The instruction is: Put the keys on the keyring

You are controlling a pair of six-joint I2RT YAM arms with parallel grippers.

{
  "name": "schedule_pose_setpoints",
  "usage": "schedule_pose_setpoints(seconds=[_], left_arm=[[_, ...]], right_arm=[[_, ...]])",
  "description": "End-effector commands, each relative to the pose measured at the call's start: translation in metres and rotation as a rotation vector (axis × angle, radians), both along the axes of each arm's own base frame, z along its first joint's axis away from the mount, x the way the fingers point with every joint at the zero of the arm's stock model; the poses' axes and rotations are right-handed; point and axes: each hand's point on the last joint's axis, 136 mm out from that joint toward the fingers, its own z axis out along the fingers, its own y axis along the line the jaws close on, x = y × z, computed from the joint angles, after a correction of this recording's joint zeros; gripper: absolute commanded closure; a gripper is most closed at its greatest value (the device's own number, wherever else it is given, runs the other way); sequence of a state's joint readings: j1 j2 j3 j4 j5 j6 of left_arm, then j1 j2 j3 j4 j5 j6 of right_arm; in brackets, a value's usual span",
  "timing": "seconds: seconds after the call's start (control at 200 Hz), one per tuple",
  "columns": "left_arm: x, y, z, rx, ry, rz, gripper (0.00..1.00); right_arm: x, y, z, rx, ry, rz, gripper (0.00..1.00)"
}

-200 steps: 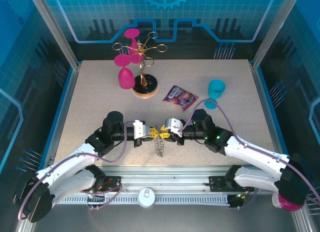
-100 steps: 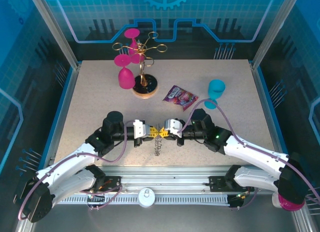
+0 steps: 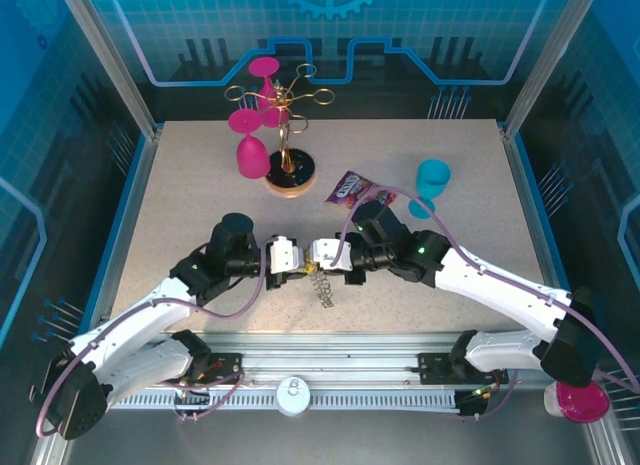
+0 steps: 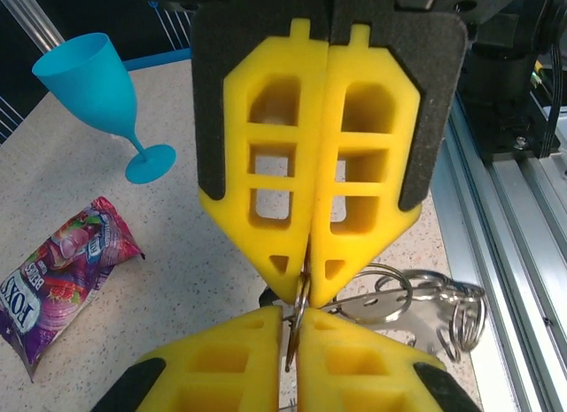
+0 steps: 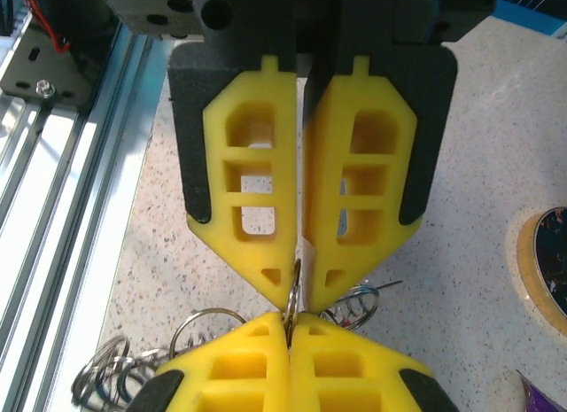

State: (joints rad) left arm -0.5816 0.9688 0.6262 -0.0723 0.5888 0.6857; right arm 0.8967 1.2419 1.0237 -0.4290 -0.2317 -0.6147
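My left gripper (image 3: 298, 272) and right gripper (image 3: 311, 270) meet tip to tip near the table's front middle. The right is shut on, and the left slightly open around, the same thin silver wire loop (image 4: 302, 299) of the keyring (image 3: 322, 289), whose bundle of loops hangs just below them. In the left wrist view my left gripper (image 4: 295, 317) reaches the loop from below and the right gripper (image 4: 306, 291) from above, and more of the keyring (image 4: 425, 307) trails to the right. In the right wrist view my right gripper (image 5: 288, 317) sits below the left gripper (image 5: 296, 297), with keyring loops (image 5: 190, 332) to either side. The keys are visible among the loops in the left wrist view.
A gold stand with pink glasses (image 3: 283, 135) rises at the back left on its round base (image 3: 290, 175). A purple snack packet (image 3: 360, 193) and a teal cup (image 3: 432, 180) lie behind the right arm. The metal rail (image 3: 320, 360) runs along the near edge.
The right gripper has shifted a little left, the two still joined, and the right arm has swung in further left. The right jaws have closed on the loop. The hanging keyring moved with them.
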Motion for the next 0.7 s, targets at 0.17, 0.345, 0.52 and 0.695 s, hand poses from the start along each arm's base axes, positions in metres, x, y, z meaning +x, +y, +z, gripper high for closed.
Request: schedule_pose_setpoints(seconds=[0.17,0.345,0.52,0.695], left_arm=[[-0.001,-0.002,0.011,-0.023,-0.062,-0.012,1.00],[-0.005,-0.004,0.017,-0.086,-0.072,-0.019,1.00],[-0.006,-0.004,0.019,-0.113,-0.056,-0.018,1.00],[-0.008,-0.005,0.019,-0.121,-0.041,-0.018,1.00]], right_arm=[[-0.007,0.000,0.026,0.102,0.021,0.004,0.93],[0.002,-0.019,0.018,0.153,-0.009,-0.064,0.67],[-0.003,-0.020,0.002,0.146,0.017,-0.068,0.67],[-0.003,-0.015,0.004,0.174,0.018,-0.067,0.68]])
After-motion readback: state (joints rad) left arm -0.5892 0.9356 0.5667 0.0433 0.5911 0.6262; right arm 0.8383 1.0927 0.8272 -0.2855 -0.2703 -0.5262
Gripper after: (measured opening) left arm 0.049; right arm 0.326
